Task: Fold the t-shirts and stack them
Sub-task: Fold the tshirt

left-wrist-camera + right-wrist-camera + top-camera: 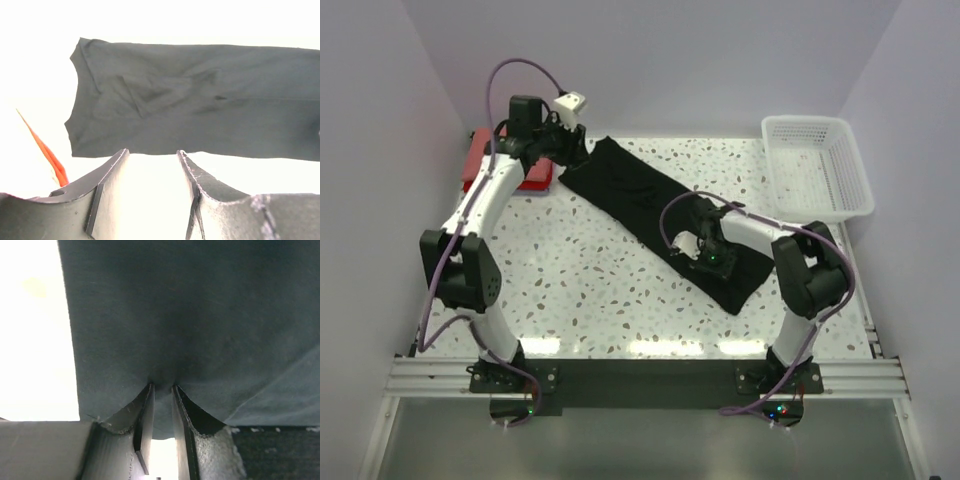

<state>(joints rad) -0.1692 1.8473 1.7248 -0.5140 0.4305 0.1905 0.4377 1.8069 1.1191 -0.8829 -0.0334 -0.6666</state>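
The black t-shirt (640,195) lies folded in a long strip, running diagonally from the back left to the front right of the table. My left gripper (574,150) is open and empty just short of the shirt's back-left end; in the left wrist view its gap (152,152) faces the shirt's edge (190,110). My right gripper (708,252) is slightly open on the front-right part of the black shirt, with the cloth (175,315) flat beneath its fingertips (162,386). Coral-red folded shirts (492,160) sit at the back left, and a sliver of them shows in the left wrist view (50,157).
A white lattice basket (817,165) stands at the back right corner. White walls close in the table on the left, back and right. The speckled tabletop (580,270) lies between the arms.
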